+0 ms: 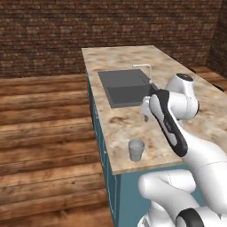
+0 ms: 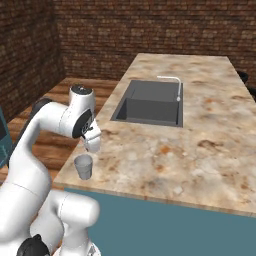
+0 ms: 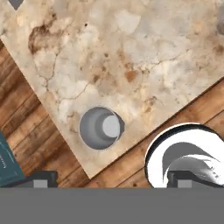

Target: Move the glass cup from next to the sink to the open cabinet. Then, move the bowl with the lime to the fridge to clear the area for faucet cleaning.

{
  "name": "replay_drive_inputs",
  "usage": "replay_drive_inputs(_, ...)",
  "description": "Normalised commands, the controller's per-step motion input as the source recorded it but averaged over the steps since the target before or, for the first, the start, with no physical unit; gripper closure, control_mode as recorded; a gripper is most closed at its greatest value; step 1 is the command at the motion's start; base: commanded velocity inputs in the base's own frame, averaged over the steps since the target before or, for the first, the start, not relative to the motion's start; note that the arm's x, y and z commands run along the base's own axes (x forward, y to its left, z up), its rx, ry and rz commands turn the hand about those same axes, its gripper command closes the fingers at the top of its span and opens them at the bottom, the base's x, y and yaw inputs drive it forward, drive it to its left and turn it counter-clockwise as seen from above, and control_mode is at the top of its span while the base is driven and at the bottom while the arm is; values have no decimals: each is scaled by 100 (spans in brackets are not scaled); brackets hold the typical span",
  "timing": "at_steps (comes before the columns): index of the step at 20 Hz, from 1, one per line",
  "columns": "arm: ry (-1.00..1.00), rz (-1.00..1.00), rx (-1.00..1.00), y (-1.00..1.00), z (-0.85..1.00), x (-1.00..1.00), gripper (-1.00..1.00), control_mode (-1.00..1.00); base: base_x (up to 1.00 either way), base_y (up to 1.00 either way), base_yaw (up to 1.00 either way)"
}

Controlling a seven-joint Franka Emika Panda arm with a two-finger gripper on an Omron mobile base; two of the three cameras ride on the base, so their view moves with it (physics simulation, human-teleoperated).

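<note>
A clear glass cup [image 1: 136, 150] stands upright near the corner of a marbled beige stone counter [image 1: 128, 57], close to the front edge and well short of the sink [image 1: 126, 87]. From above it reads as a plain round tumbler, thin-walled and grey-tinted, its pale base visible through the open mouth [image 3: 100, 127].

The robot's gripper [image 2: 92, 145] hangs just above and a little behind the cup, toward the sink, without touching it. Its fingers stand spread wide: in the hand view the two dark finger tips [image 3: 41, 179] sit far apart at the bottom edge, with nothing between them, and the cup lies between and ahead of them on the counter. The gripper holds nothing.

Beyond the cup, the sink is a dark grey rectangular basin sunk flush into the counter, with a slim pale faucet [image 1: 147, 71] bent at a right angle at its right side. The counter top is mottled with rust-brown veins and patches and has squared edges; it caps a teal cabinet base [image 2: 165, 225]. The white arm [image 1: 170, 117], glossy with dark joints, arches over the counter from the cup's near side.

Around the island runs a floor of reddish-brown wooden planks [image 1: 44, 133], and a dark brick wall [image 1: 66, 35] closes the room behind the sink.
</note>
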Motion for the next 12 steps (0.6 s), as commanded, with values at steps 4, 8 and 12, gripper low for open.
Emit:
replay_drive_inputs(4, -5, 42, -20, 3, -64, -3, -100, -100, 0, 0, 0)
replay_drive_inputs(8, -8, 16, -18, 0, -47, 7, -100, -100, 0, 0, 0)
replay_drive_inputs(12, 0, 11, -14, 0, -27, 17, -100, -100, 0, 0, 0)
